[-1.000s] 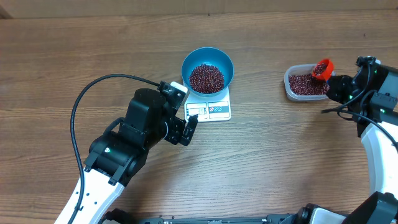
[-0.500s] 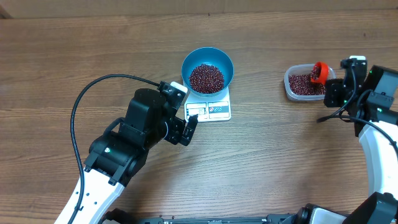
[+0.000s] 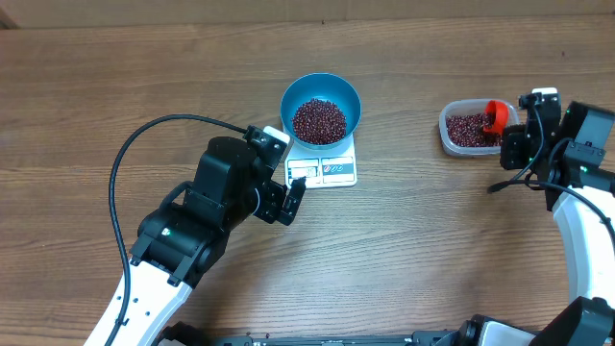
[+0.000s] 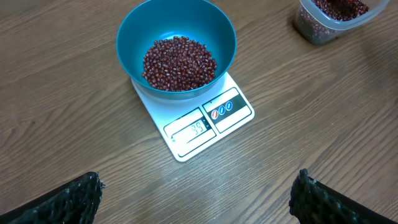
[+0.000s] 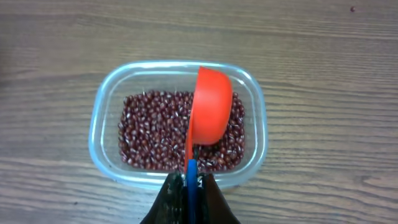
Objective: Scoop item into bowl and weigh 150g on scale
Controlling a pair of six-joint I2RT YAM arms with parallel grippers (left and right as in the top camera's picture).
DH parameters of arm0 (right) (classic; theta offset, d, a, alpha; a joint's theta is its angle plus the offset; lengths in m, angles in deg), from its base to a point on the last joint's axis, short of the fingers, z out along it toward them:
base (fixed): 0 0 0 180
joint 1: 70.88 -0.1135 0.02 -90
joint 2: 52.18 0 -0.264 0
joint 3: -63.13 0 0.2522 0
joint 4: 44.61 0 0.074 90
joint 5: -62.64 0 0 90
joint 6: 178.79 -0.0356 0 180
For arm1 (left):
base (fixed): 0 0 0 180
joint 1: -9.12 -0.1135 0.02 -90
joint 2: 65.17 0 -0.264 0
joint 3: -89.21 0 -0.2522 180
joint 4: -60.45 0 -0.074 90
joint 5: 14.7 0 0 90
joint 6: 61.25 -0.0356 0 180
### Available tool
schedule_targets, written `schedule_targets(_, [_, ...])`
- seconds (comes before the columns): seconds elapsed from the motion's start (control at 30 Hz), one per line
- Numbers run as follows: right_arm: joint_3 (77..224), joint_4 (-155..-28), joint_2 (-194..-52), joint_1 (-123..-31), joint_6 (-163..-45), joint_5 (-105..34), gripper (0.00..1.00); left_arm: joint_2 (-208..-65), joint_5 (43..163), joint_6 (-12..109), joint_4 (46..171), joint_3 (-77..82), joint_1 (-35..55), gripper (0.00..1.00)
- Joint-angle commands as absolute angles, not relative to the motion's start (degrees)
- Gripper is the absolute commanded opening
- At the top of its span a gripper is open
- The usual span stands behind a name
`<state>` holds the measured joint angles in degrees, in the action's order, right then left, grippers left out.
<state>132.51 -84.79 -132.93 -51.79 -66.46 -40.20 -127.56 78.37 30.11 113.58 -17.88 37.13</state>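
The blue bowl [image 3: 321, 104] [image 4: 177, 45] stands on the white scale [image 3: 336, 169] [image 4: 205, 121] at mid table and holds a heap of red-brown beans [image 3: 318, 120] [image 4: 179, 62]. My left gripper [image 3: 292, 192] [image 4: 196, 199] hangs open just in front of the scale, with nothing between its fingers. At the right, my right gripper [image 3: 509, 146] [image 5: 191, 180] is shut on the blue handle of a red scoop [image 3: 496, 117] [image 5: 209, 106]. The scoop is turned on its side over the clear tub [image 3: 445, 135] [image 5: 99, 124] of beans [image 5: 155, 130].
A black cable [image 3: 144, 135] loops over the table left of the left arm. The clear tub's corner also shows at the top right of the left wrist view [image 4: 311, 28]. Bare wood surrounds the scale and tub.
The right gripper has swung the scoop from level and full of beans to tilted on its side over the tub, and the arm shifted. The left arm has not moved.
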Motion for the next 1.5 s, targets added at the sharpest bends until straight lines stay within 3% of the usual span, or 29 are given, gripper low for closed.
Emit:
schedule_targets(0.0, [134.3,-84.6,-134.5,-52.0,-64.1,-38.7,0.04,-127.8,79.2,30.7,113.4,-18.0,36.8,1.0])
schedule_targets(1.0, [134.3,-88.2,-141.2,-60.0,-61.7,-36.4,0.04,-127.8,79.2,30.7,113.4,-18.0,36.8,1.0])
schedule_targets(1.47, [134.3,-87.2,-141.2,-59.9,-65.0,-44.5,0.04,-127.8,79.2,30.7,113.4,-18.0,36.8,1.0])
